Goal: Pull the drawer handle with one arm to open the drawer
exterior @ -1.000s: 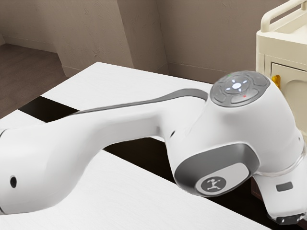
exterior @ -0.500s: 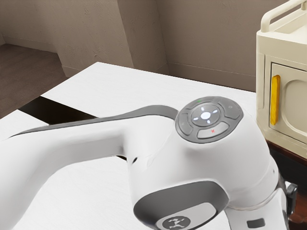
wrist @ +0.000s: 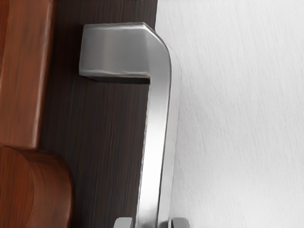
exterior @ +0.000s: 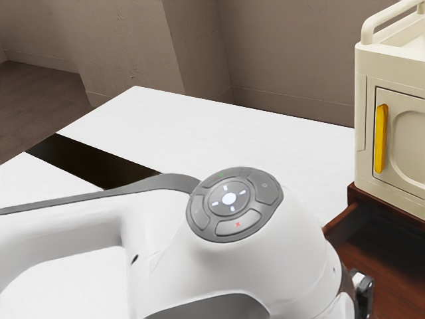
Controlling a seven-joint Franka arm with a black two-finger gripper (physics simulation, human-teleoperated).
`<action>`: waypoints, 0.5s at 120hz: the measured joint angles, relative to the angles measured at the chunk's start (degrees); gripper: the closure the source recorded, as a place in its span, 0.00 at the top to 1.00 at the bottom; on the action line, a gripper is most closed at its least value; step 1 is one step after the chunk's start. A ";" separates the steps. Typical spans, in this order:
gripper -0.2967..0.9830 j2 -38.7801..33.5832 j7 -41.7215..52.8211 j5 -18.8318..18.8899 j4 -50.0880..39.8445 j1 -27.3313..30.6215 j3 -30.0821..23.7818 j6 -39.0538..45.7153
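Note:
In the exterior view, a dark part of my gripper (exterior: pixel 363 296) shows at the lower right, beyond the white arm, which hides the fingertips. The red-brown drawer (exterior: pixel 392 266) stands pulled out below the cream cabinet, its inside partly visible. A silver bar handle (wrist: pixel 154 156) runs down the wrist view, bent at one end where it joins dark wood (wrist: pixel 104 142). At the lower edge, the fingertips of my gripper (wrist: pixel 151 222) close in on the bar from both sides.
The cream cabinet (exterior: pixel 368 66) with a yellow door handle (exterior: pixel 380 139) sits on the brown wooden unit (exterior: pixel 382 203) at the exterior view's right. A white surface with a dark stripe (exterior: pixel 93 163) lies beneath the arm. Brown walls rise behind.
My arm has drawn back toward the exterior view's left and lower edge. The drawer's inside has come into sight, and the cabinet's yellow handle is uncovered.

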 joint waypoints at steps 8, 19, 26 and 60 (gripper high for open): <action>0.24 -1.45 0.02 -1.03 -1.27 -0.21 -0.01 0.05; 0.24 -3.33 0.12 -2.48 -2.78 -0.32 -0.08 0.08; 0.24 -4.49 0.19 -3.20 -3.59 -0.35 -0.10 0.05; 0.21 -7.16 0.60 -5.76 -4.16 -1.03 -0.01 0.09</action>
